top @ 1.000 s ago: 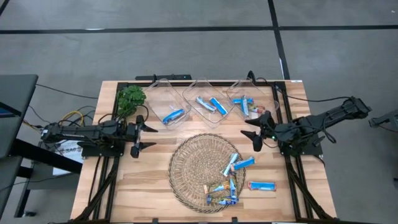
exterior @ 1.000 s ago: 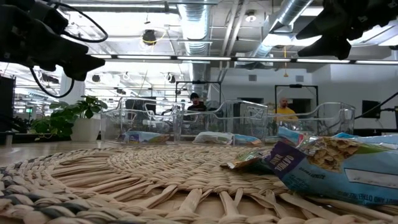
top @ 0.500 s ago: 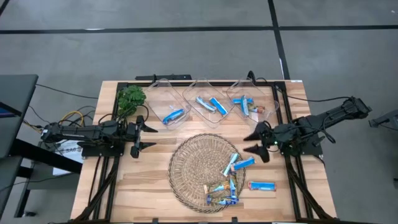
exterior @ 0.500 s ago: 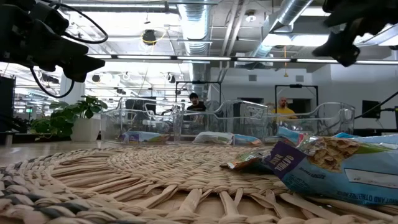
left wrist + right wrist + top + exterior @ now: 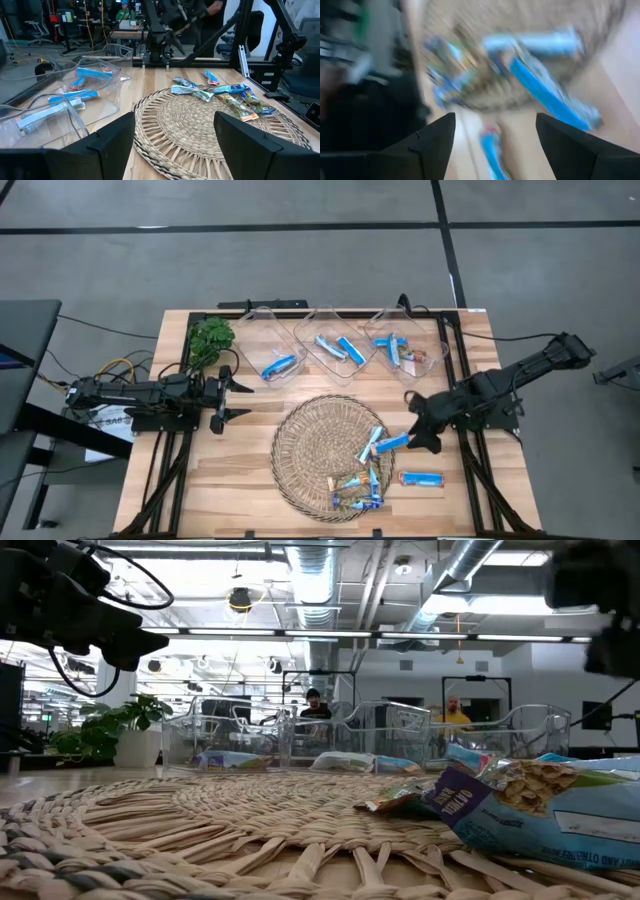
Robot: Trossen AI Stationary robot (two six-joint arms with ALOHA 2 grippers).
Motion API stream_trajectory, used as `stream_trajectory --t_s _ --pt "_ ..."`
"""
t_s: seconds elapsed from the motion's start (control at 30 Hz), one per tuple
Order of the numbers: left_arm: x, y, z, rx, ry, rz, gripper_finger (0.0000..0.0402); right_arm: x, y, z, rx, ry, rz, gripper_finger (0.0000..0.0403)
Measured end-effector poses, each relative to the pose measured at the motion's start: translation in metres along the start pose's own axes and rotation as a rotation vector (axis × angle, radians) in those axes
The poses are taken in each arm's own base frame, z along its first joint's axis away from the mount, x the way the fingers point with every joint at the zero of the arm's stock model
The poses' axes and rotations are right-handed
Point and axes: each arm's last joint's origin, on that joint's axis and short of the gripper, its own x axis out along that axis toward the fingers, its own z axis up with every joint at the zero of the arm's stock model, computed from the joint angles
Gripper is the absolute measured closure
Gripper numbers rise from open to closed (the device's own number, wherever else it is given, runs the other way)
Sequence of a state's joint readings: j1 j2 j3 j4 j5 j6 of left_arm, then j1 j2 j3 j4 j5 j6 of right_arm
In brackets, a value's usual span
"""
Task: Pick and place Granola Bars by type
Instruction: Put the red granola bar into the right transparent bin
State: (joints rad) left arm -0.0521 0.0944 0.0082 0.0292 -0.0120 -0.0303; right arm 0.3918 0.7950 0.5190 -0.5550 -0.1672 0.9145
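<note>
Several granola bars lie on the right half of the round wicker tray [image 5: 320,445]. A bright blue bar [image 5: 392,443] and a light blue-white bar [image 5: 370,445] lie near its right rim. Brownish ones [image 5: 355,482] lie at its near side. One bright blue bar [image 5: 420,478] lies on the table, right of the tray. My right gripper [image 5: 413,426] is open and hovers just right of the bright blue bar [image 5: 545,90] at the rim, touching nothing. My left gripper [image 5: 240,400] is open and waits left of the tray, pointing at it.
Three clear plastic bins stand along the far side. The left bin [image 5: 272,340] holds one bright blue bar, the middle bin [image 5: 335,330] two bars, and the right bin [image 5: 405,330] a few bars. A small green plant [image 5: 210,338] stands at the far left.
My right gripper has moved from beside the right bin toward the table's near edge and down, to the tray's right rim, tipping toward the bars there. Its fingers have stayed open. The bars have not moved.
</note>
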Motion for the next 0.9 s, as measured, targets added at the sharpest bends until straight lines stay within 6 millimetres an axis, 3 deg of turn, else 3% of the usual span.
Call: stream_trajectory --t_s 0.6,0.9 --pt "0.0 0.0 0.0 -0.005 0.001 0.0 0.0136 0.076 -0.007 -0.034 -0.007 0.424 -0.337 0.0133" --pt "0.0 0.0 0.0 -0.005 0.001 0.0 0.0136 0.084 0.028 -0.029 -0.202 0.408 -0.347 0.0133"
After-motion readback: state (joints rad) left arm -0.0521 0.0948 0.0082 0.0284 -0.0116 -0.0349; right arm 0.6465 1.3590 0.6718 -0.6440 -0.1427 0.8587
